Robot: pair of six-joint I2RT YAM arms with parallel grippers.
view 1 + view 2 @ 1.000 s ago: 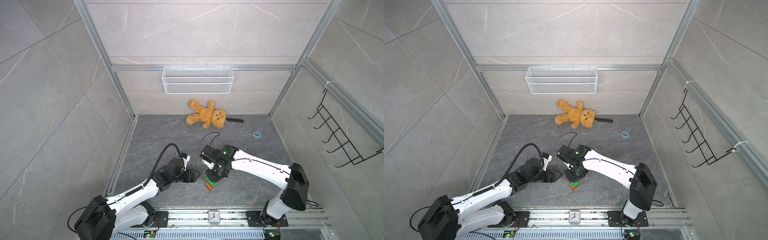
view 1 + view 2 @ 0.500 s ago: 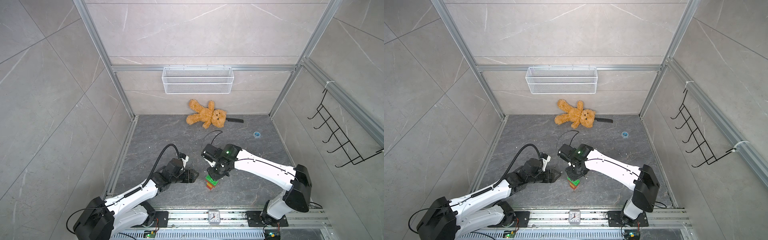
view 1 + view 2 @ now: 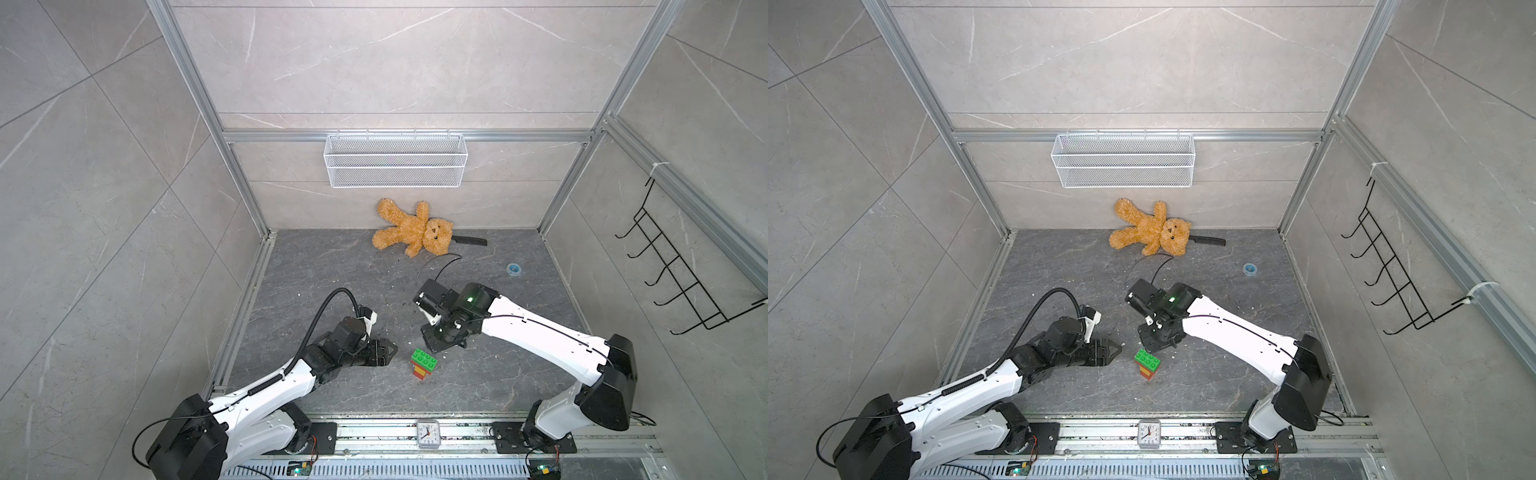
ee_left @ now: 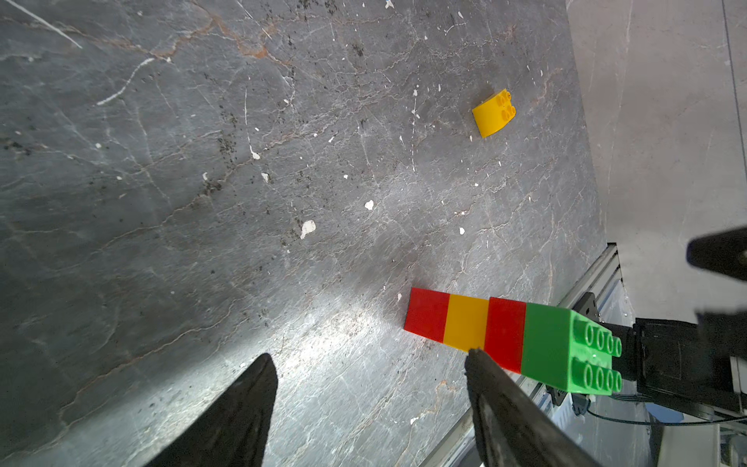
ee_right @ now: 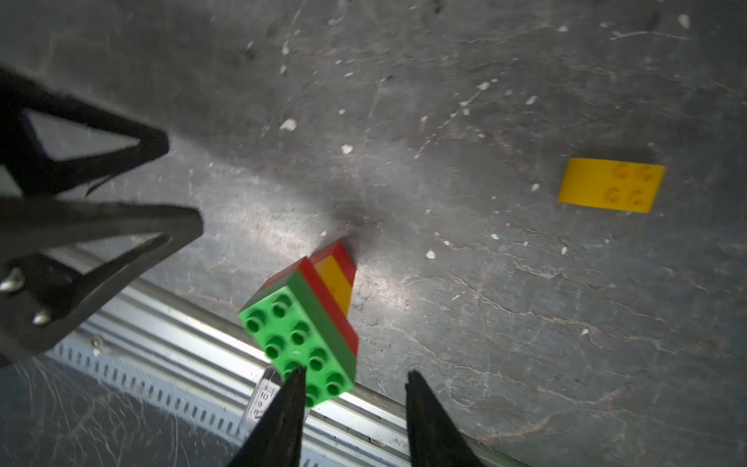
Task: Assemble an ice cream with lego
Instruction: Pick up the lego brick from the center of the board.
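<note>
Grey floor (image 4: 202,161) steadied the ice cream (image 4: 505,335) upright for capping, just beyond left gripper (image 4: 368,353) and right gripper (image 5: 355,372), jaws apart, empty.

Glossy plastic lego (image 4: 505,335), matt speckled stone floor (image 4: 202,202), plush teddy bear (image 3: 406,233)

Twin overhead views, two close wrist views
</note>
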